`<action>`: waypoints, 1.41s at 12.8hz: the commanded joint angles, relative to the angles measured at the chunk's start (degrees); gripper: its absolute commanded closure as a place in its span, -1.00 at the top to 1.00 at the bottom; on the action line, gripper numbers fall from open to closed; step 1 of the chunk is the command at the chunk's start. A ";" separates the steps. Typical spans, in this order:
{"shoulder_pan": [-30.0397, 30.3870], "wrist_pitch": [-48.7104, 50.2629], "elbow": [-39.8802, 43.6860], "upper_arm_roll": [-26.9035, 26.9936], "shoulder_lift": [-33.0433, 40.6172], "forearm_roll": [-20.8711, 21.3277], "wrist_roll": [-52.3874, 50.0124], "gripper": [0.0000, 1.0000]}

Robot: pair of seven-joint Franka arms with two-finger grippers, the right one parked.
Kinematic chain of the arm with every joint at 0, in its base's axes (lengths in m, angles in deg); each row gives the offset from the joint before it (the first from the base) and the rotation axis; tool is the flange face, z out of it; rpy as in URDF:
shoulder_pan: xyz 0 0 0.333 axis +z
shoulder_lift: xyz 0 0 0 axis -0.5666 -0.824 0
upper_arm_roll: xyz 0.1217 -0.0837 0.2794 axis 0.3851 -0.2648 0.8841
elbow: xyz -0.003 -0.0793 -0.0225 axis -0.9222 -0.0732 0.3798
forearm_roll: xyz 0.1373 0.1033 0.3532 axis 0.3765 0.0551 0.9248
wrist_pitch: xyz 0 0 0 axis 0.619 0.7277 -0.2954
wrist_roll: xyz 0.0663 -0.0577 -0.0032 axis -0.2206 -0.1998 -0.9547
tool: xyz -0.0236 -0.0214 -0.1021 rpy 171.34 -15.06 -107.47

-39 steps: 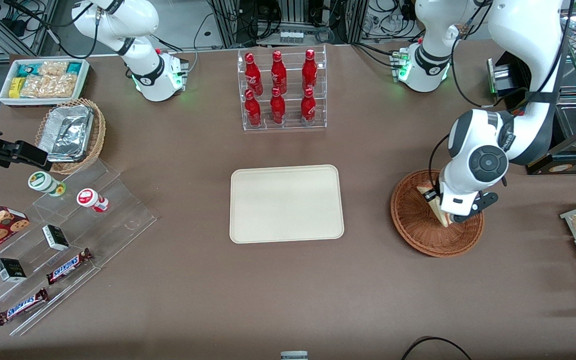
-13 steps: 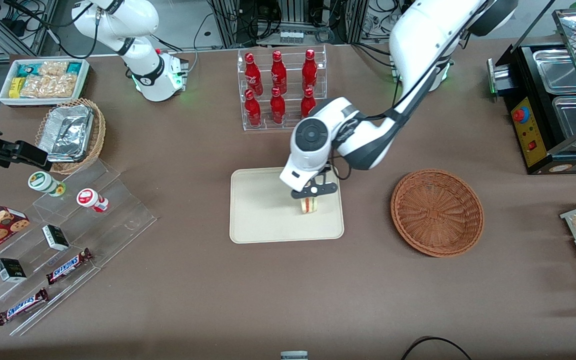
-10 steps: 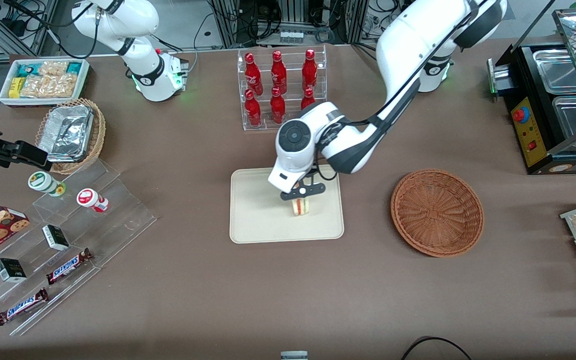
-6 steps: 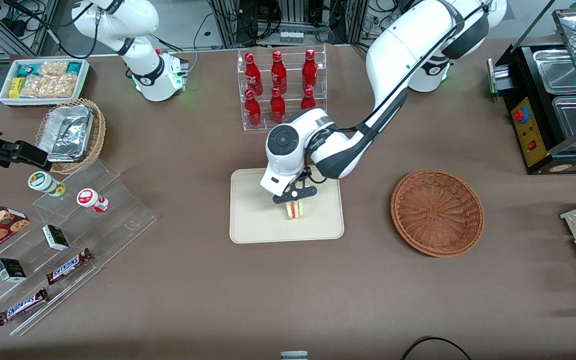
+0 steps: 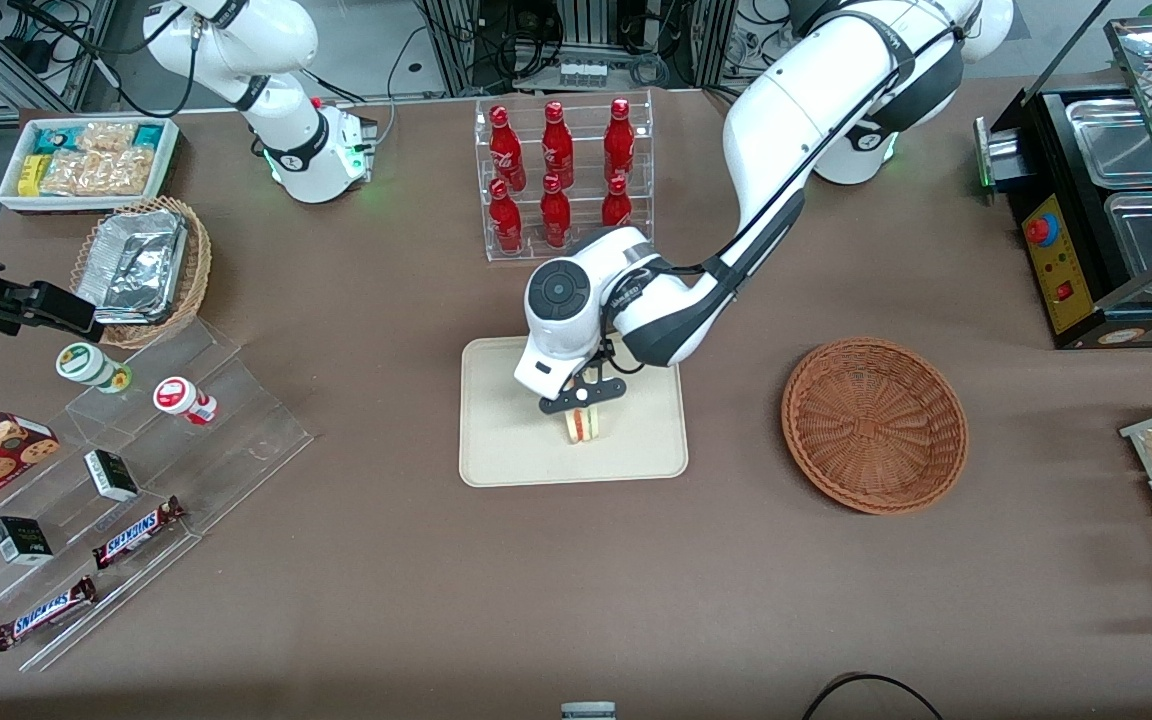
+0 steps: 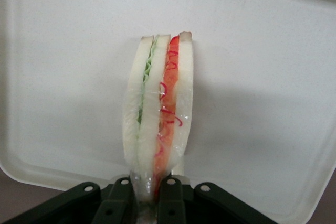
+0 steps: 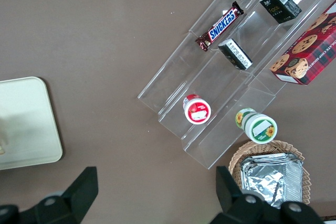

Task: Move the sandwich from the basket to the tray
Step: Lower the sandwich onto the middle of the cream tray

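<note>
My left gripper [image 5: 582, 403] hangs over the middle of the cream tray [image 5: 506, 450] and is shut on the sandwich [image 5: 584, 425], which hangs from it edge-down just above or on the tray. In the left wrist view the sandwich [image 6: 158, 114] shows pale bread with green and red-orange filling, pinched at its narrow end between the black fingers [image 6: 172, 203], with the tray [image 6: 63, 66] under it. The reddish-brown wicker basket [image 5: 873, 424] stands empty beside the tray, toward the working arm's end of the table.
A clear rack of red bottles [image 5: 561, 180] stands farther from the front camera than the tray. Toward the parked arm's end are a clear stepped stand [image 5: 136, 480] with snack bars and cups, a lighter basket with foil trays [image 5: 141, 268] and a white snack box [image 5: 86, 160].
The gripper carried the sandwich from the basket to over the tray, then kept drifting toward the parked arm's end and lower. The basket now stands empty.
</note>
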 commanded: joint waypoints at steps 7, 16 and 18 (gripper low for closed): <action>-1.57 0.12 2.53 0.61 -1.36 3.06 -2.81 1.00; -0.70 6.79 2.79 -0.18 5.13 1.74 -1.49 1.00; 0.53 7.85 2.79 -0.01 7.15 -0.98 1.92 1.00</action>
